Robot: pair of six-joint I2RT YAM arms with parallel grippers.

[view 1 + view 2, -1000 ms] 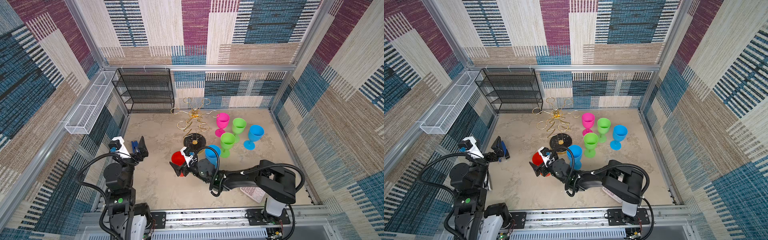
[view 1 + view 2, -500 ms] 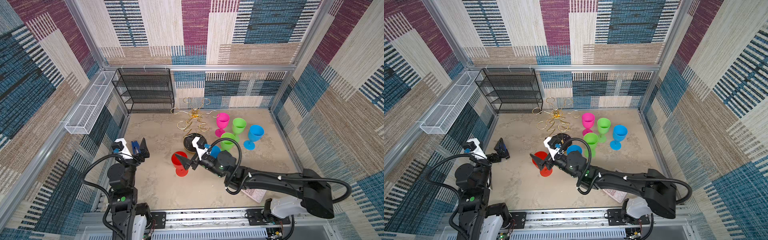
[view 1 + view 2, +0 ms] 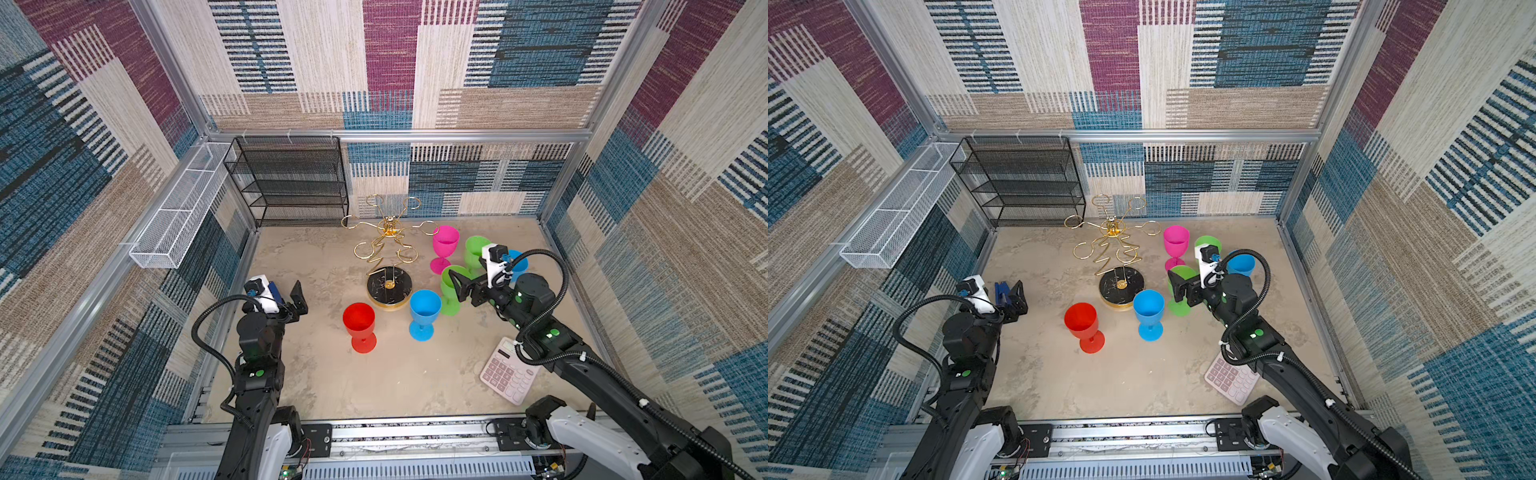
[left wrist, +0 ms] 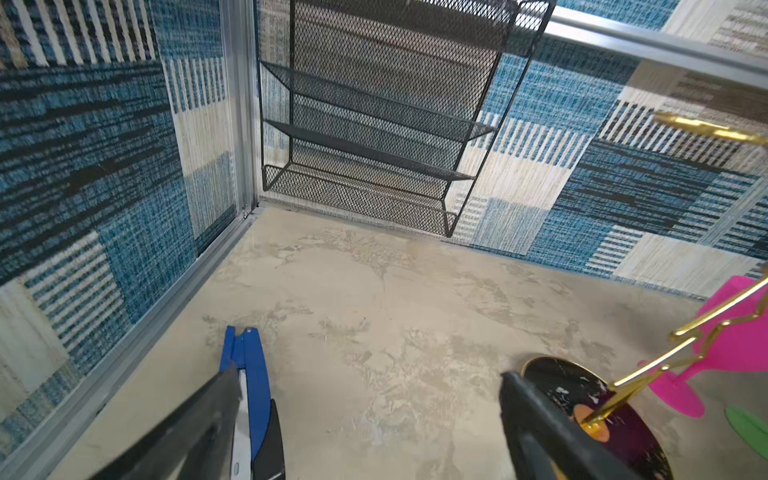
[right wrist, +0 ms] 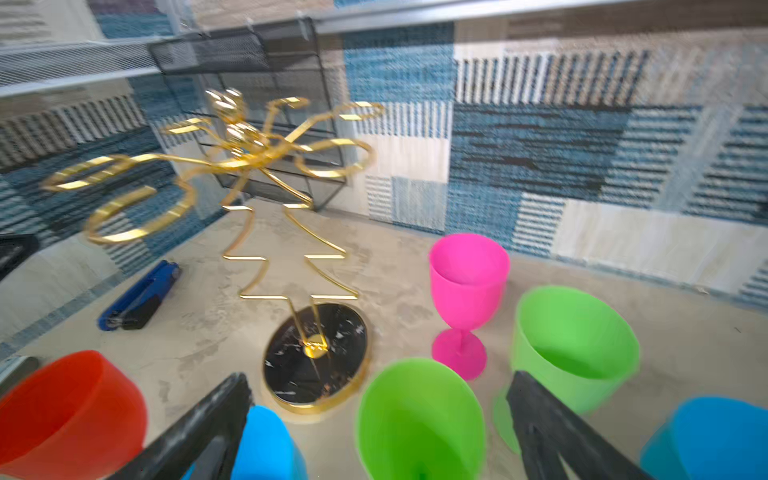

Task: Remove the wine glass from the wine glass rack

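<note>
The gold wine glass rack (image 3: 388, 249) stands mid-table on its black round base (image 3: 1121, 286), and nothing hangs in its loops. A red wine glass (image 3: 359, 326) stands upright on the table just front-left of that base, held by nothing. My right gripper (image 3: 461, 286) is open and empty; it hovers right of the rack over a green glass (image 5: 419, 419). My left gripper (image 3: 289, 297) is open and empty near the left wall.
Several more glasses stand right of the rack: blue (image 3: 424, 311), green (image 3: 451, 286), pink (image 3: 444, 245), green (image 3: 476, 249), blue (image 3: 517, 262). A blue stapler (image 4: 249, 386) lies by the left gripper. A calculator (image 3: 507, 374) lies front right. The black mesh shelf (image 3: 291, 183) stands at the back, with the white basket (image 3: 178, 220) on the left wall.
The right gripper has left the red glass standing on the table and drawn back to the right, past the blue glass. The left arm has come down lower.
</note>
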